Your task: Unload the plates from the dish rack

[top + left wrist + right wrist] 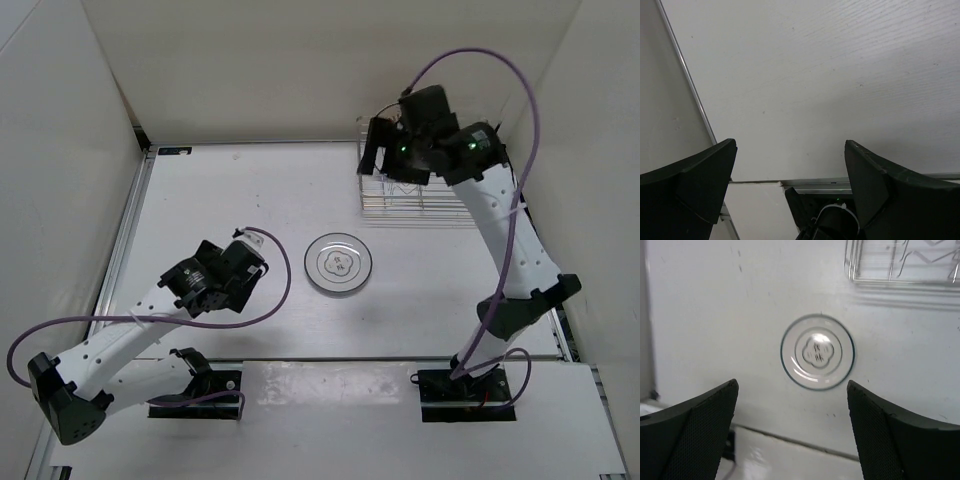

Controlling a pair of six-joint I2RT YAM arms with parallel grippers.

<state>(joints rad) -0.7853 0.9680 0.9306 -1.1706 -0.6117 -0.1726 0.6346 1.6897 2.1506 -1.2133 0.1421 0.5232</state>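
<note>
One white plate [339, 263] with a thin dark ring and a flower outline lies flat on the table's middle; it also shows in the right wrist view [817, 351]. The silver wire dish rack [440, 203] stands at the back right, partly hidden by my right arm; its corner shows in the right wrist view [900, 265], with no plate in that part. Part of another plate's rim shows in the rack behind my right gripper. My right gripper [398, 140] [792, 384] is open and empty, held high over the rack's left end. My left gripper [252, 250] [790, 143] is open and empty, left of the plate.
White walls close in the table on the left, back and right. A metal rail [130, 240] runs along the left edge. A white board [330, 385] covers the near edge between the arm bases. Purple cables loop from both arms.
</note>
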